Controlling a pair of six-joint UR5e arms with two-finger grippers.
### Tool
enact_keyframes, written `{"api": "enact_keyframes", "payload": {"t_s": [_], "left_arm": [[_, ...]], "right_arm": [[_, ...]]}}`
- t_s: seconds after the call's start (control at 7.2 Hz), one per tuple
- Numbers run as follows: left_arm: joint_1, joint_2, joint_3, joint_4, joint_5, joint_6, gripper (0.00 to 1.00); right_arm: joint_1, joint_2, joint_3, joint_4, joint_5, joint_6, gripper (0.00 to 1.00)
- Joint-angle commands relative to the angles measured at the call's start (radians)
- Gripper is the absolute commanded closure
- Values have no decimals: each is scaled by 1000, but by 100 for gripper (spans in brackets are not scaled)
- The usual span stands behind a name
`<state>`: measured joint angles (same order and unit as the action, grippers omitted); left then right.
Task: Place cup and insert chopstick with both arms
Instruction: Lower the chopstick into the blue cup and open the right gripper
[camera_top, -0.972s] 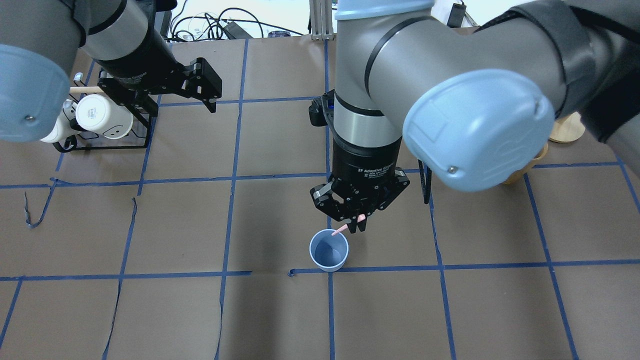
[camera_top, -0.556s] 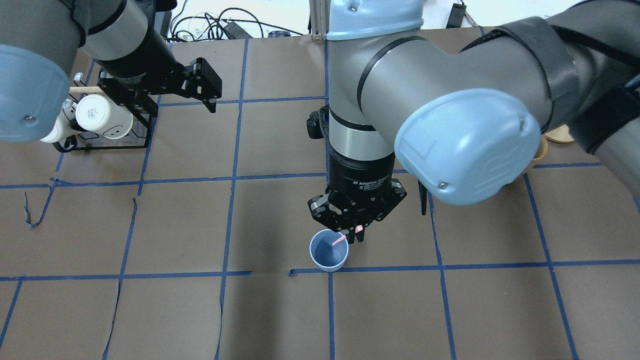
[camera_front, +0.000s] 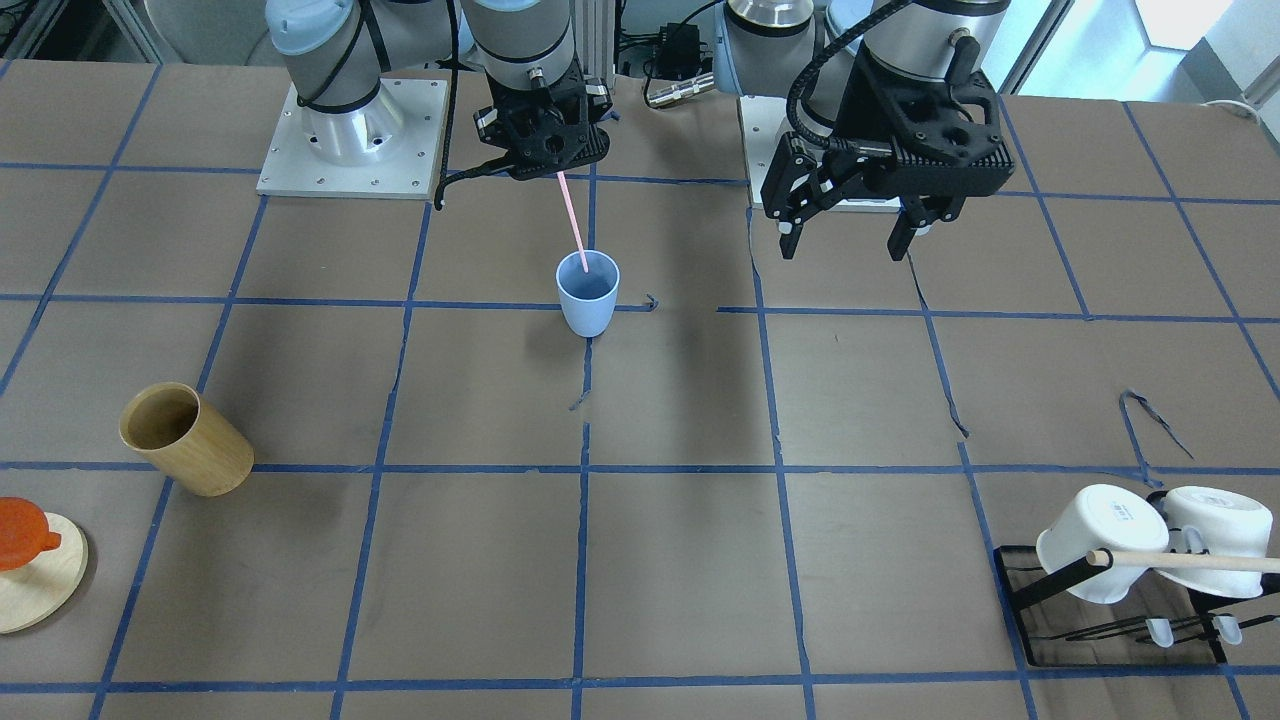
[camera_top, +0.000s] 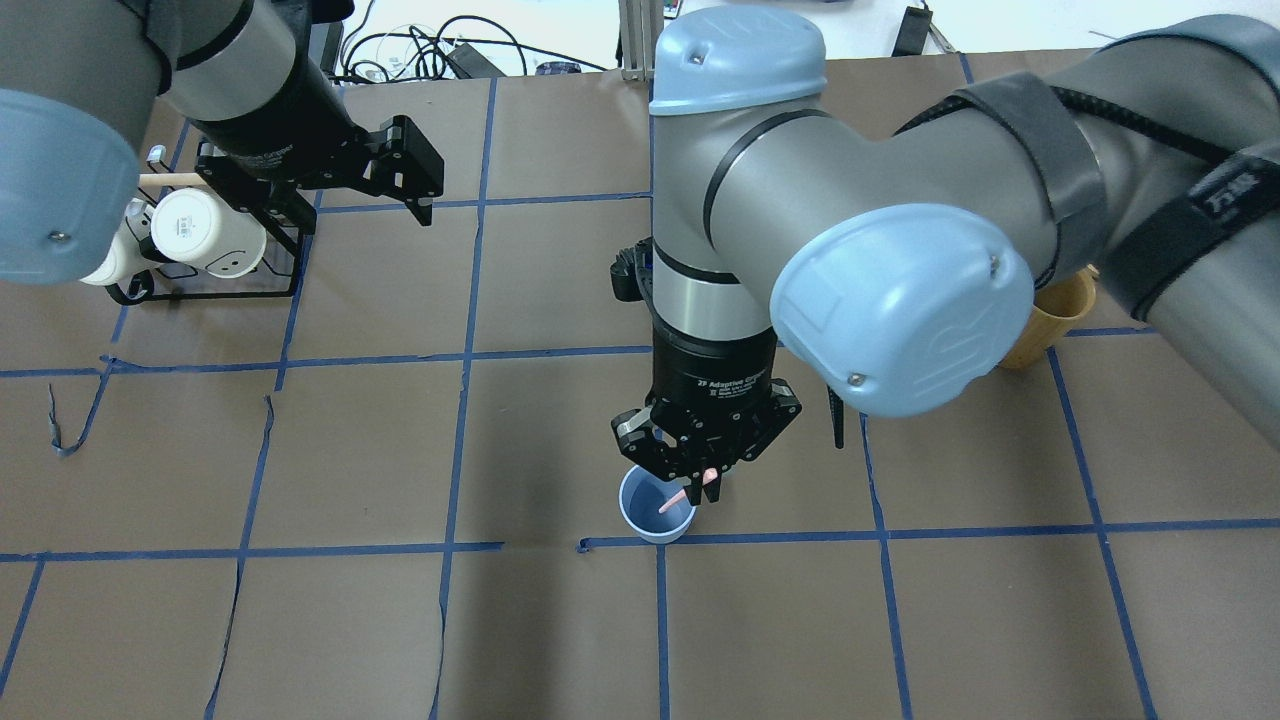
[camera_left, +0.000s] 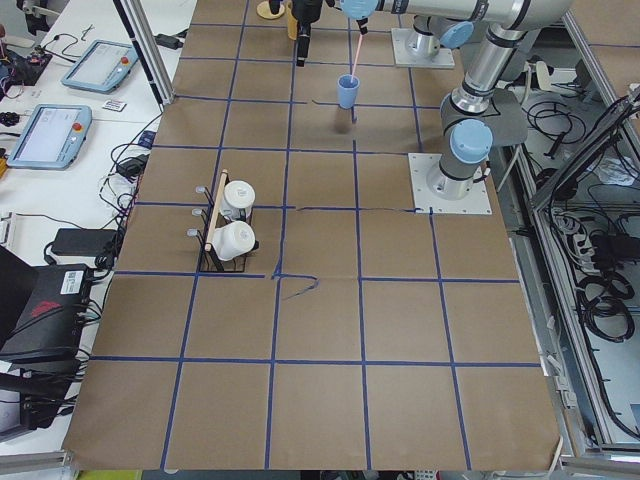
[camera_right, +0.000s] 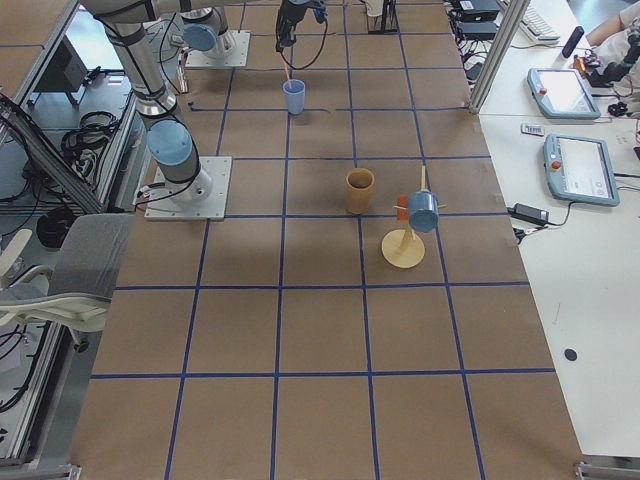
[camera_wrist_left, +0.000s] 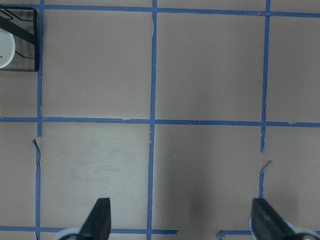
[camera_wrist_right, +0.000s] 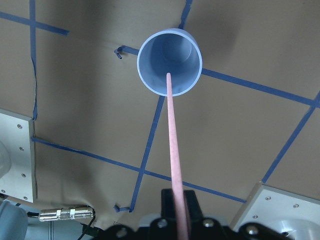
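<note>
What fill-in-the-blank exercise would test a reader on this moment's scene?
1. The right end effector is shut on the pink chopstick, whose tip points into the ____ cup.
2. The left end effector hangs ____, holding nothing.
3. That cup stands ____ on the table.
4. Two white mugs rest on a black ____.
Missing words: blue; open; upright; rack.
</note>
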<state>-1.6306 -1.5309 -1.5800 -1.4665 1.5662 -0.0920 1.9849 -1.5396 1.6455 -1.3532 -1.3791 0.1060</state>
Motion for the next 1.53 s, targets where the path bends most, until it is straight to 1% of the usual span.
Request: {"api": "enact_keyframes", "payload": {"t_s": [0.0,0.14,0.56,0.69,0.83,0.97,1.11,1.25,1.39], "left_arm": [[0,0,0,0,0,0,0],[0,0,0,0,0,0,0],[0,0,0,0,0,0,0],[0,0,0,0,0,0,0],[0,0,0,0,0,0,0],[0,0,0,0,0,0,0],[0,0,0,0,0,0,0],[0,0,0,0,0,0,0],[0,0,0,0,0,0,0]], "right_arm": [[2,33,37,-116,3,11,100],[2,45,49,-124,3,11,100],[3,55,146,-231,0,-3,100],[11,55,148,-250,0,7,90],[15,52,148,-251,2,11,78],[17,53,149,-263,-1,9,22],[17,55,146,-309,-8,12,8],[8,49,136,-328,-15,5,0],[-6,47,88,-317,-20,1,0]]}}
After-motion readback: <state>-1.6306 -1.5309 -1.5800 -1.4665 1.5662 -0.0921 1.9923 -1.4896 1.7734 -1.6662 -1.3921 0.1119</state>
